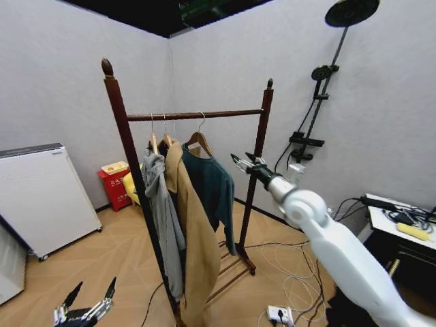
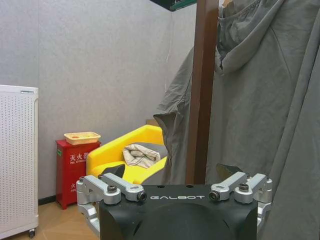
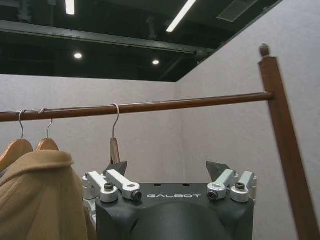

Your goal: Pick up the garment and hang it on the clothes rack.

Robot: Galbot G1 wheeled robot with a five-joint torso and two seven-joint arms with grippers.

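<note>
The garment, a dark teal top, hangs from the clothes rack by its wooden hanger; the metal hook sits over the top bar. On the same bar hang a tan coat and a grey hooded sweatshirt. My right gripper is open just to the right of the garment's shoulder, apart from it, near the rack's right post. In the right wrist view the right gripper holds nothing. My left gripper hangs low and open near the floor; the left wrist view also shows it empty.
A black shower stand rises at the right wall. A white appliance, a red fire box and a yellow chair stand left of the rack. Cables and a power strip lie on the floor. A table is at the right.
</note>
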